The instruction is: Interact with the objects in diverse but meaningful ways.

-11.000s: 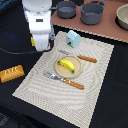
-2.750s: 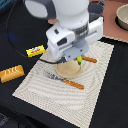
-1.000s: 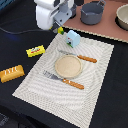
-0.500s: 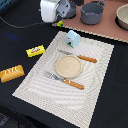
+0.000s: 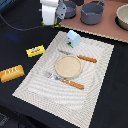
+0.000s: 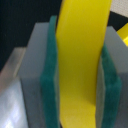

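In the wrist view my gripper (image 6: 80, 75) is shut on the yellow banana (image 6: 82, 45), which sits upright between the two green pads (image 6: 51, 75). In the exterior view the gripper (image 5: 49, 20) hangs over the dark table beyond the far left corner of the placemat (image 5: 95, 95); the banana is hidden there. The tan plate (image 5: 68, 66) on the mat is bare. The pale blue carton (image 5: 74, 38) stands behind it. The flat yellow box (image 5: 35, 50) and the orange-brown bread loaf (image 5: 11, 73) lie on the table at the exterior view's left.
A knife (image 5: 82, 58) and a fork (image 5: 65, 81) with orange handles flank the plate. Grey pots (image 5: 92, 12) (image 5: 68, 8) and a pale bowl (image 5: 122, 17) stand on the brown board at the back. A black cable runs from the arm to the left.
The gripper took the banana off the plate, which now lies bare, and carried it up and back to the exterior view's far left. In the last second it drifted slightly nearer the front.
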